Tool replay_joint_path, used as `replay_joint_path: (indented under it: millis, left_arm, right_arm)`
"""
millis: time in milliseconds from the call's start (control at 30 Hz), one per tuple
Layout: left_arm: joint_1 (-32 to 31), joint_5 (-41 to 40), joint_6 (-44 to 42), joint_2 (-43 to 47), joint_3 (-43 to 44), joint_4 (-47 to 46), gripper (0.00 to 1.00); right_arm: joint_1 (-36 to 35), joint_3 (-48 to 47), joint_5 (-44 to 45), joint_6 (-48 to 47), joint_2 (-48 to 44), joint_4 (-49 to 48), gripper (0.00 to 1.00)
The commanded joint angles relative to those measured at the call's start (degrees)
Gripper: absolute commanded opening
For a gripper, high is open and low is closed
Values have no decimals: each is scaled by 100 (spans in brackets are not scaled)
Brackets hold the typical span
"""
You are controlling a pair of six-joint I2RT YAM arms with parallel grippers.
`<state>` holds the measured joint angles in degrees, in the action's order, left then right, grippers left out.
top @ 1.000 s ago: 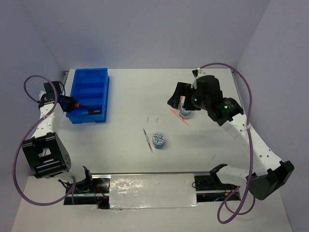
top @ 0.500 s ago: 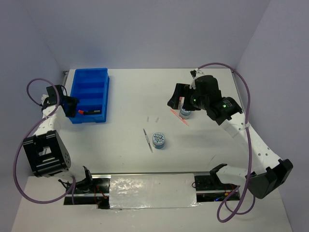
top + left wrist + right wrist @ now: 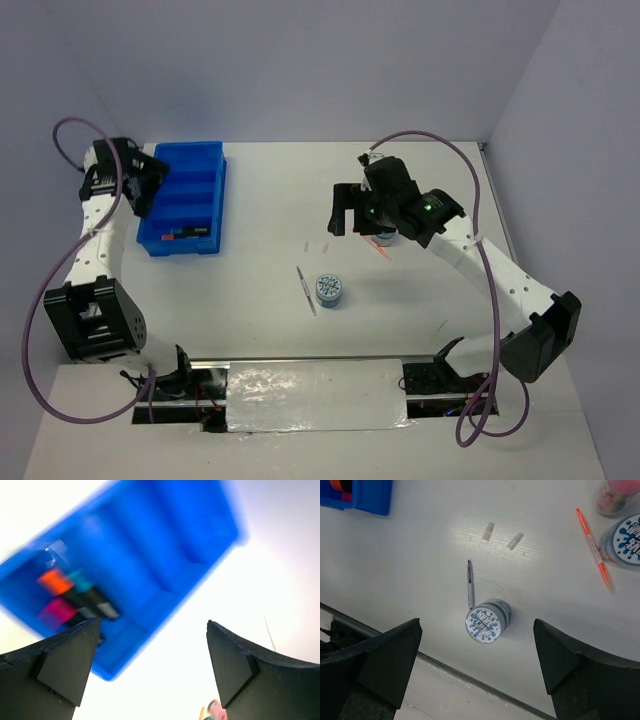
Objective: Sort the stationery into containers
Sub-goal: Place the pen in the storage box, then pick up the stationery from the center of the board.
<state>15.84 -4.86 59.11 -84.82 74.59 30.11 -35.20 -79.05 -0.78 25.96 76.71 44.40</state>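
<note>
Three highlighters [image 3: 75,592] lie in the tray [image 3: 186,158], at the left of the left wrist view. The left gripper [image 3: 153,621] hovers above, fingers wide and empty. The right gripper [image 3: 477,622], equally wide and empty, hangs near the far disc [image 3: 485,621], beside the orange stick [image 3: 469,582]. The likely next move is to descend and close on the pink-lidded jar by that disc.

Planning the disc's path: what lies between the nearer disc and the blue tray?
Only the thin grey stick, beside the disc; then bare table to the tray, top view.
</note>
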Motion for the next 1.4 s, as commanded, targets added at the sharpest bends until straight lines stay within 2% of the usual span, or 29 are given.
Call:
replay_joint_path:
  millis: [0,133,167,267,400,500,733,1233,1367]
  left_arm:
    - [-754,-383,-987,18,1099,802,99]
    - [-1521,-708,-1191,499,1155,1041,99]
    - [-1792,-709,-1200,614,1094,1041,99]
    - [-2066,-420,-1314,1080,742,909,99]
    - [-2085,108,-1744,1336,609,1118,99]
    - [-2085,354,-2122,1362,706,1522,99]
    - [-2085,785,-2650,1652,285,1700,99]
    - [-2085,891,-3081,1538,478,1999,99]
    - [-2085,996,-3099,1538,443,1955,99]
  right_arm:
    - [-206,-322,709,243,142,305,100]
    - [-390,-217,974,376,222,289,100]
    - [-443,-173,983,358,222,245,100]
    - [-742,55,922,191,344,157,100]
    - [-1277,354,1044,181,643,-10,100]
    - [-1463,442,1194,287,845,-72,100]
    - [-1656,557,1352,314,1434,-151,100]
    - [-1938,1066,1352,568,1742,-441,99]
    - [-1964,1242,1448,639,1795,-617,95]
